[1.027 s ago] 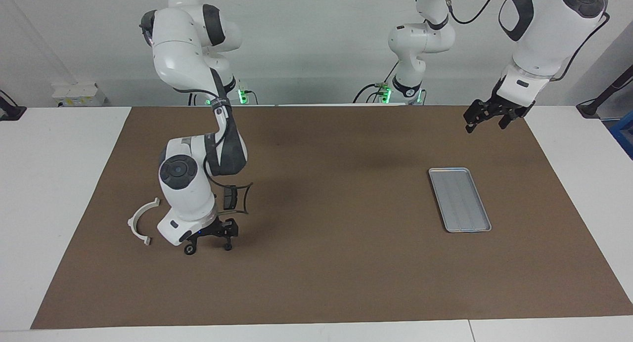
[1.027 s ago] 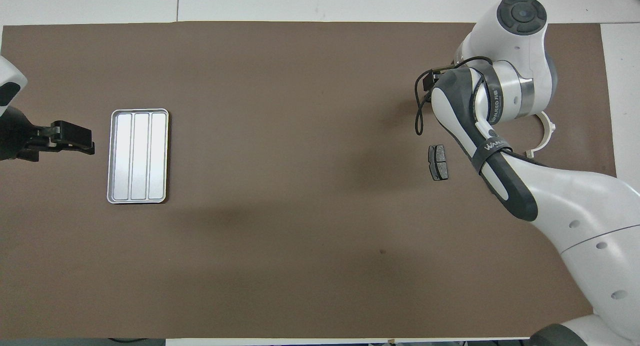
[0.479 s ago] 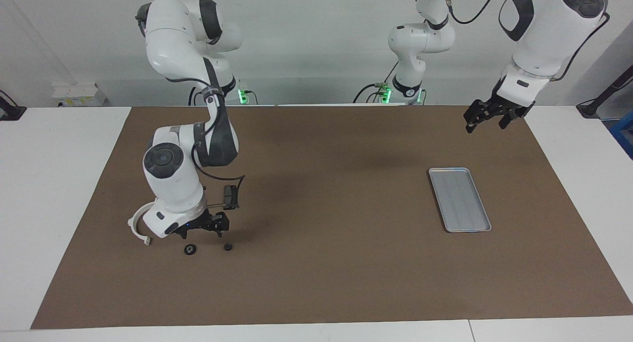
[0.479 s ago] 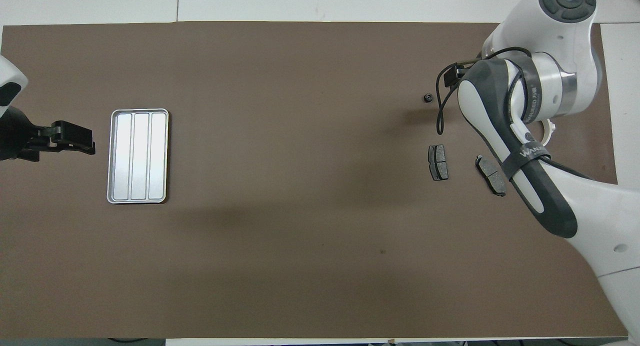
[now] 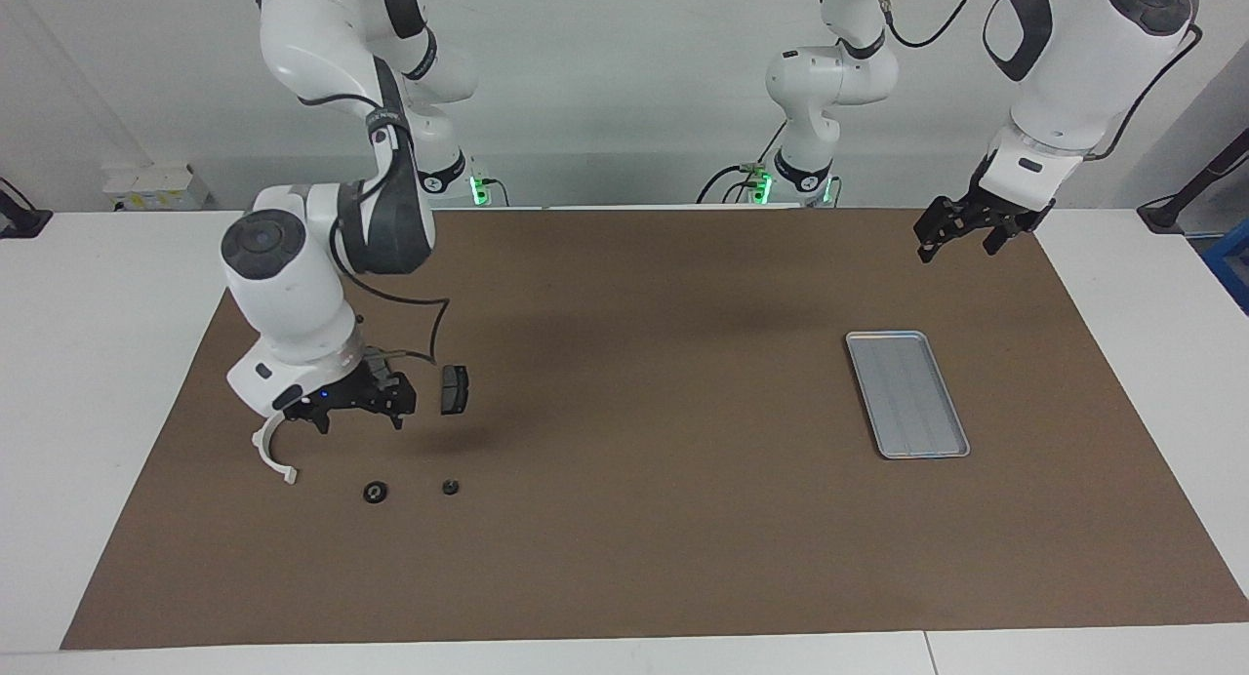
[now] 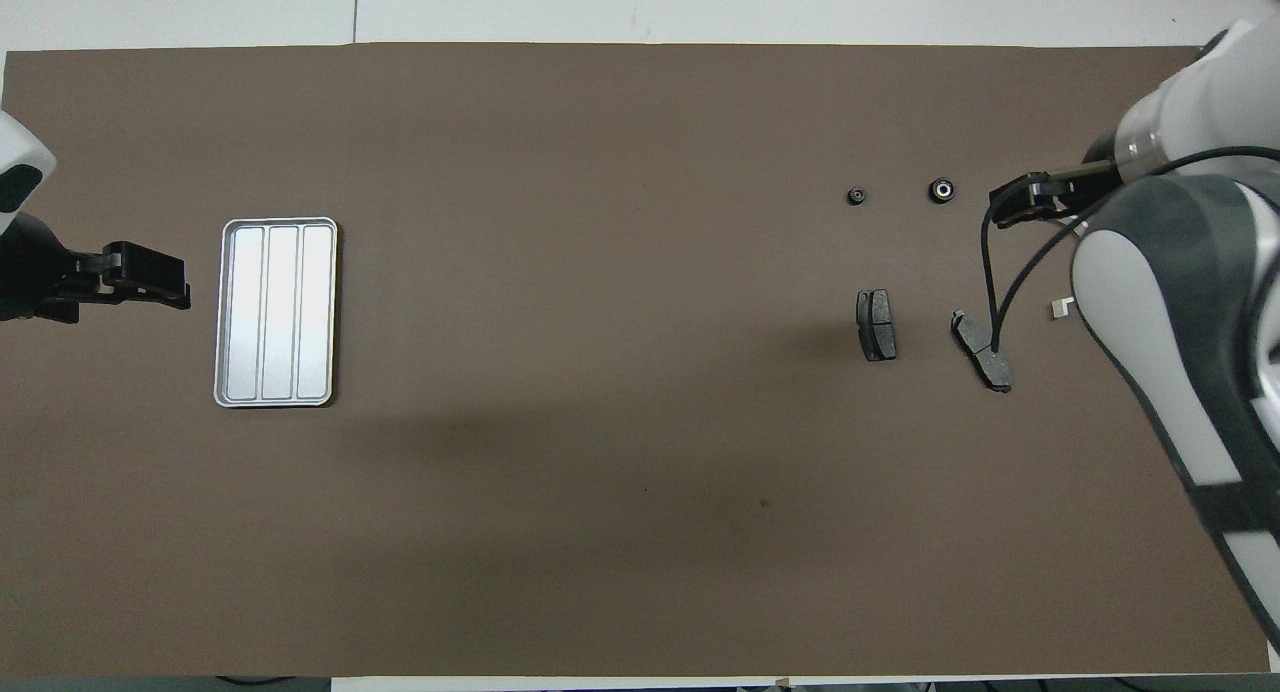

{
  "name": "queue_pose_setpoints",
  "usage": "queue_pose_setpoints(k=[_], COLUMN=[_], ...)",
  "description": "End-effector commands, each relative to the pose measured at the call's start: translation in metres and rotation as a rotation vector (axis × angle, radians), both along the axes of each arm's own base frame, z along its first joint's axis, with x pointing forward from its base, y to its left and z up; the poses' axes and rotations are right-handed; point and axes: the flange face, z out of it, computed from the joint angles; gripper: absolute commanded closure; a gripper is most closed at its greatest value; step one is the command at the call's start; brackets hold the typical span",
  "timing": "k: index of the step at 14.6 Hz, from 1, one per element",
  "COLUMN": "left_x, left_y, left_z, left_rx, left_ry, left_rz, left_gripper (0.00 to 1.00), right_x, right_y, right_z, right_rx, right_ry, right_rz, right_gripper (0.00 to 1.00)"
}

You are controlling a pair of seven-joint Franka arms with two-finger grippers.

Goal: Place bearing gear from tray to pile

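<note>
Grippers come first, since they sit nearest the robots. Your left gripper waits in the air near the left arm's end of the brown mat, beside the tray; I cannot tell how its fingers stand. The tray, silver-grey and ridged, lies flat on the mat with nothing visible in it.

Toward the right arm's end, your right gripper hangs above the mat over the pile's edge, its fingers spread apart and holding nothing. Below and around it lie the pile's parts: a white half-ring bracket, one dark brake pad and a second brake pad close by.

Farther from the robots than those pieces, two small dark round parts rest on the mat: the bearing gear and, just beside it, a smaller round part. Which of the two the task names is my guess.

Judging by this layout, the placing looks still to be done: the tray is bare, and the round parts lie by the pile.
</note>
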Motion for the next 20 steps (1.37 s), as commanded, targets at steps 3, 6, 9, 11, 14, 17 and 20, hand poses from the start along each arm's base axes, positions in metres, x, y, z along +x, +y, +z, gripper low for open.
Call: queue_pose_setpoints(k=[3, 6, 9, 11, 14, 17, 20], left_x=[-0.002, -0.002, -0.002, -0.002, -0.002, -0.002, -0.002], left_y=[-0.002, -0.001, -0.001, -0.001, -0.001, -0.002, -0.001], left_z=[0.002, 0.002, 0.002, 0.002, 0.002, 0.002, 0.002], left_rx=[-0.009, -0.009, -0.009, -0.009, -0.009, -0.009, -0.009], left_ry=[0.007, 0.007, 0.007, 0.007, 0.007, 0.007, 0.007], left_rz=[-0.004, -0.001, -0.001, -0.001, -0.001, -0.004, -0.003], left_gripper=[0.0, 0.0, 0.0, 0.0, 0.0, 0.0, 0.0], right_x=[-0.07, -0.089, -0.093, -0.094, -0.094, -0.093, -0.093], right_y=[-0.001, 0.001, 0.0, -0.001, 0.0, 0.001, 0.003], right_z=[0.076, 0.1, 0.099, 0.097, 0.096, 0.094, 0.094], right_rx=[0.072, 0.067, 0.066, 0.065, 0.064, 0.064, 0.062], right_ry=[-0.021, 0.045, 0.079, 0.097, 0.096, 0.096, 0.104], right_rz=[-0.002, 0.002, -0.001, -0.003, -0.003, -0.002, 0.002], right_gripper=[0.0, 0.0, 0.0, 0.0, 0.0, 0.0, 0.0])
